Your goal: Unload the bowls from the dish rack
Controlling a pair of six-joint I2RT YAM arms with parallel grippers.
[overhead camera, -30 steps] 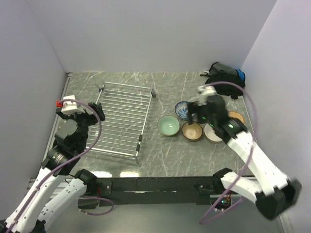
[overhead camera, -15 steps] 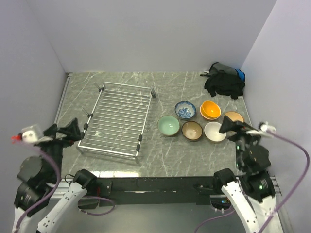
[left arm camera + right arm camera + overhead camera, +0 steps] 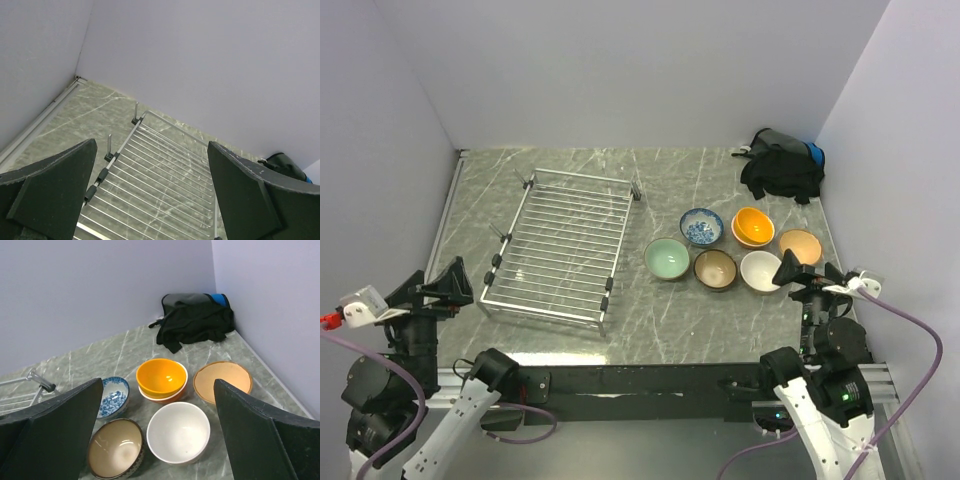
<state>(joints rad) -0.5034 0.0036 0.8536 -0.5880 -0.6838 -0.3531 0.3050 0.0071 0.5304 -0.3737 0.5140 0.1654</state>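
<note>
The dish rack (image 3: 560, 248) lies flat at the left of the table with nothing on it; the left wrist view shows its bare wires (image 3: 170, 185). Several bowls sit grouped on the table to its right: blue-patterned (image 3: 701, 226), yellow-orange (image 3: 753, 226), tan (image 3: 800, 245), pale green (image 3: 667, 258), brown (image 3: 715, 269) and white (image 3: 760, 271). In the right wrist view the yellow-orange bowl (image 3: 161, 375) is nested in another bowl, next to the white (image 3: 178, 431) and tan (image 3: 222, 381) ones. My left gripper (image 3: 432, 283) (image 3: 151, 145) is open at the near left. My right gripper (image 3: 808, 273) (image 3: 158, 382) is open, near the white bowl's near side.
A black bag (image 3: 782, 165) with a blue patch lies in the back right corner against the walls. Grey walls close in the table on the left, back and right. The arm bases stand along the near edge.
Both arms have drawn back toward the near edge. The right gripper left the bowl group; the left gripper left the rack's left side. Both stayed open.
</note>
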